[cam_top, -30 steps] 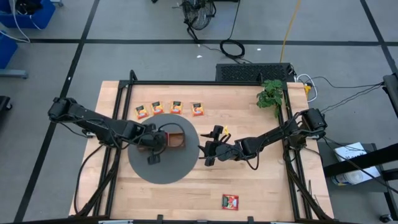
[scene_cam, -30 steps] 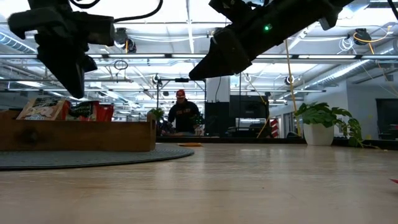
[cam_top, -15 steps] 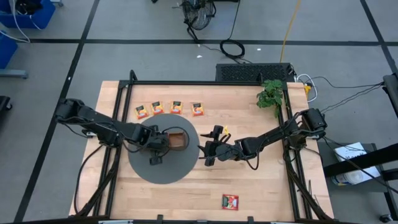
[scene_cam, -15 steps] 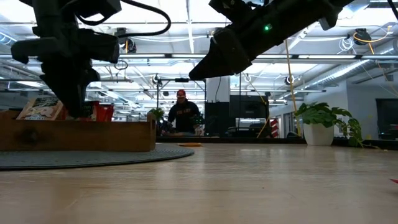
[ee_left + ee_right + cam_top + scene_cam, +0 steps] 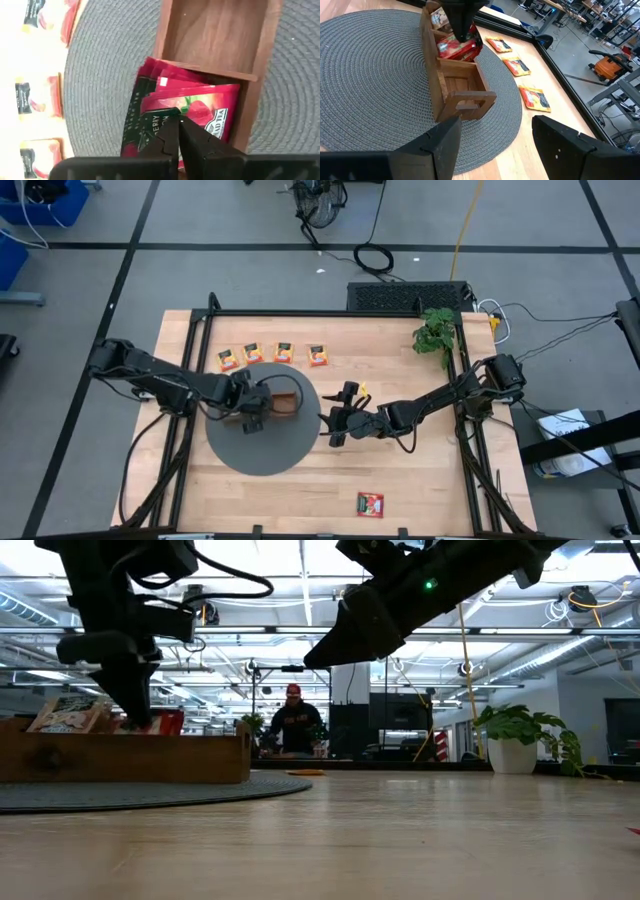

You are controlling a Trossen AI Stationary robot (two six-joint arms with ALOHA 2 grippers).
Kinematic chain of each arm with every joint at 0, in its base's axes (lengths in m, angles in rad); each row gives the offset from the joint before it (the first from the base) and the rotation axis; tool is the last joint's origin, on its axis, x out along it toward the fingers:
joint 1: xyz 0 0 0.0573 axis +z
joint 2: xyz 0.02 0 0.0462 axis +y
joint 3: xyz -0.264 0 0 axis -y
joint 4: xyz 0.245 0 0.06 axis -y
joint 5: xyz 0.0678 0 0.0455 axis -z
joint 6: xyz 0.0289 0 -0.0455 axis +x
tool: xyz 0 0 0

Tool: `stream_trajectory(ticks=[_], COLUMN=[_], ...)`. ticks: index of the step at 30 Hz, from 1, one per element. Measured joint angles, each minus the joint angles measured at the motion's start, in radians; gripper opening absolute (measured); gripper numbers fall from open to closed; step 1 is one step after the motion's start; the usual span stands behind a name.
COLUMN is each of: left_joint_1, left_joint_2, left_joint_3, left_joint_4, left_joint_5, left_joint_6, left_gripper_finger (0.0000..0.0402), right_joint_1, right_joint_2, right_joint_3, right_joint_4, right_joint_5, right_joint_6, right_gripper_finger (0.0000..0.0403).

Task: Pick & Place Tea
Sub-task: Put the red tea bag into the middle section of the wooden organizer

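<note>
A brown wooden three-compartment tray sits on a round grey mat. Red-with-green tea packets stand in its middle compartment, white ones in the end compartment, and the handle-end compartment is bare. Several orange-yellow packets lie in a row on the table beyond the mat, and one red packet lies near the near edge. My left gripper is shut, pointing down into the middle compartment. My right gripper is open, hovering right of the mat. My left gripper comes from above, pointing down, with its shut fingertips on the upper edges of the red packets in the tray's middle compartment. No packet shows between the fingers. The packets stand leaning in the compartment.
A potted plant stands at the table's far right corner. The tray's end handle faces my right gripper. A person stands in the room far behind the table. Bare wood lies between the mat and the lone red packet.
My left gripper has moved from above the mat's near part toward the far edge, over the tray, and has come down into the middle compartment onto the red packets. My right arm has kept still.
</note>
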Motion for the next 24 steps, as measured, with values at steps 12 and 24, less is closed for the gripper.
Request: stream_trajectory(ticks=[12,24], left_joint_1=[-0.025,-0.189], left_joint_2=[0.000,-0.147], left_joint_3=[0.139,0.038], left_joint_4=[0.095,0.404], left_joint_5=[0.008,-0.047], left_joint_6=[0.078,0.228], left_gripper_finger=[0.0036,0.0037], right_joint_1=[0.039,0.154], right_joint_2=[0.000,-0.033], right_joint_3=[0.000,0.012], right_joint_4=[0.003,-0.199], right_joint_5=[0.001,-0.200], right_joint_6=[0.025,0.171], right_gripper_finger=[0.0226,0.0226])
